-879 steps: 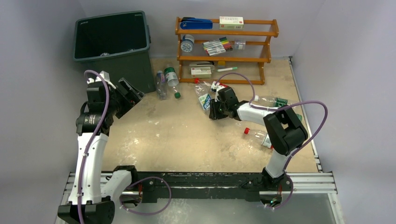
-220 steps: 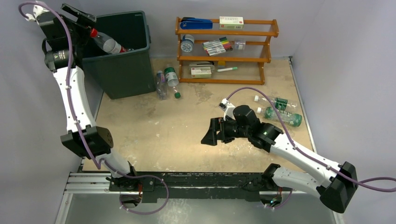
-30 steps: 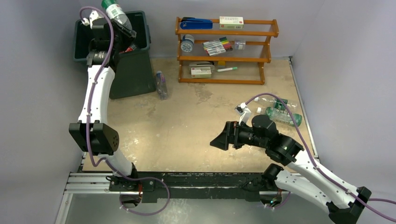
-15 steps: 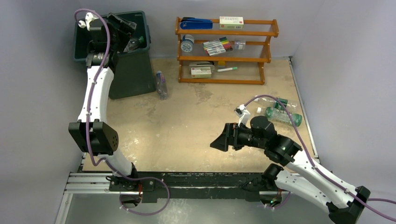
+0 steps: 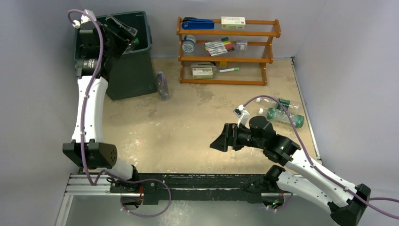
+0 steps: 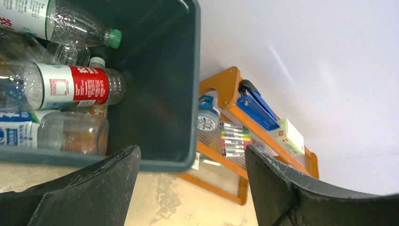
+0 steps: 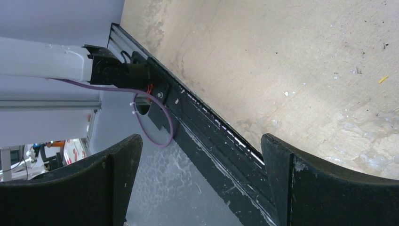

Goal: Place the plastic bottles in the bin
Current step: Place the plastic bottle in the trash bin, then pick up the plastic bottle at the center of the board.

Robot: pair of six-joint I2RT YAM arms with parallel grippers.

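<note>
The dark green-grey bin [image 5: 134, 70] stands at the far left. My left gripper [image 5: 122, 34] hangs open over its mouth with nothing between the fingers. In the left wrist view the left gripper [image 6: 192, 188] spans the bin's rim [image 6: 190, 94], and several plastic bottles lie inside: a green-capped one [image 6: 66, 24], a red-labelled one [image 6: 75, 87], a blue-labelled one [image 6: 16, 134]. One bottle [image 5: 163, 85] lies on the table beside the bin. Two more [image 5: 277, 102] [image 5: 283, 117] lie at the right. My right gripper [image 5: 220, 141] stands open and empty over the table's middle.
An orange wooden rack [image 5: 226, 47] with markers, small boxes and a blue stapler stands at the back, also in the left wrist view as the rack [image 6: 235, 122]. The right wrist view shows the black base rail [image 7: 197, 117] at the table's near edge.
My left gripper opened and let go of the green-labelled bottle, which dropped into the bin. The left arm shifted slightly left. The right arm barely moved.
</note>
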